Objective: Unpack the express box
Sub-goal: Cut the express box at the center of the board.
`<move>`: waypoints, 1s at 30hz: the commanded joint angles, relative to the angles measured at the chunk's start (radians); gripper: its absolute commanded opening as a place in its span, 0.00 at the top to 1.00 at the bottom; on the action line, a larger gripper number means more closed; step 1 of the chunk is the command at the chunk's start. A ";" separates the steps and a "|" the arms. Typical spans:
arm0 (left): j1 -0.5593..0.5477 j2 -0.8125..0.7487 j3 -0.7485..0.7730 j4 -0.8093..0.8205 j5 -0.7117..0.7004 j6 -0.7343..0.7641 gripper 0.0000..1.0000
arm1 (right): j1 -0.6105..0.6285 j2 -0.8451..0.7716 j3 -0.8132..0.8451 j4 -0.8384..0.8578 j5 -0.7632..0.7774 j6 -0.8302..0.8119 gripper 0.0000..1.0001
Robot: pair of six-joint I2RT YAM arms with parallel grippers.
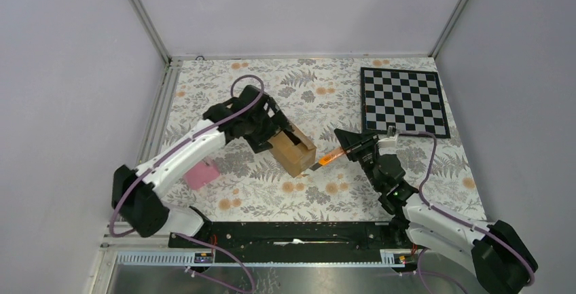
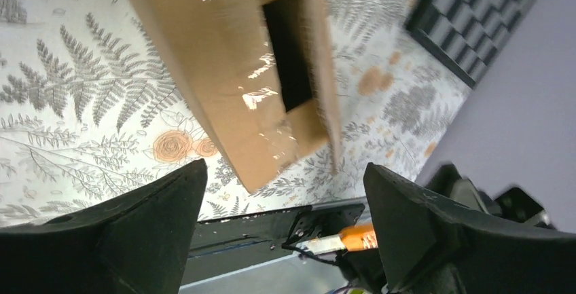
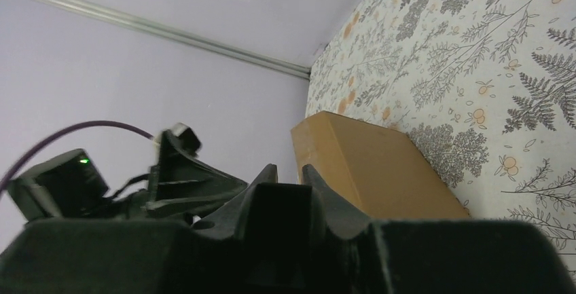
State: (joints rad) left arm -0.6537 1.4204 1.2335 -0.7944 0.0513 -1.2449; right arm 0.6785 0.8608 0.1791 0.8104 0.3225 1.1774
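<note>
The express box [image 1: 293,151], a brown carton, lies on the floral table top. In the left wrist view the express box [image 2: 231,70] has one flap lifted, with a dark gap [image 2: 288,56] beneath it. My left gripper [image 1: 273,128] hovers over the box's far end, open and empty, its fingers [image 2: 159,216] spread wide below the carton. My right gripper [image 1: 353,147] is shut on a slim orange-and-black cutter [image 1: 330,159] whose tip points at the box's right end. The cutter [image 2: 353,237] also shows between the left fingers. In the right wrist view the box [image 3: 373,165] lies just beyond the closed fingertips [image 3: 270,174].
A pink wedge-shaped object [image 1: 202,174] sits left of the box under the left arm. A black-and-white chessboard [image 1: 404,101] lies at the back right. Metal frame posts and grey walls enclose the table; a black rail [image 1: 292,233] runs along the near edge.
</note>
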 commanded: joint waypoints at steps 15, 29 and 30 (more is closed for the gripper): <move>-0.062 -0.139 -0.137 0.669 0.725 0.506 0.11 | 0.002 -0.007 0.274 -0.157 -0.272 -0.045 1.00; -0.099 -0.059 -0.269 1.041 0.841 0.311 0.24 | 0.001 0.003 0.281 -0.128 -0.240 -0.004 1.00; -0.100 -0.050 -0.271 1.057 0.843 0.300 0.29 | 0.002 -0.003 0.281 -0.131 -0.236 -0.003 1.00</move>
State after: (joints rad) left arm -0.7475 1.3521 0.9653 0.1242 0.8593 -0.9092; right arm 0.6788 0.8753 0.4179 0.6392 0.0692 1.1641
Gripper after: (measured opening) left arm 0.771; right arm 0.253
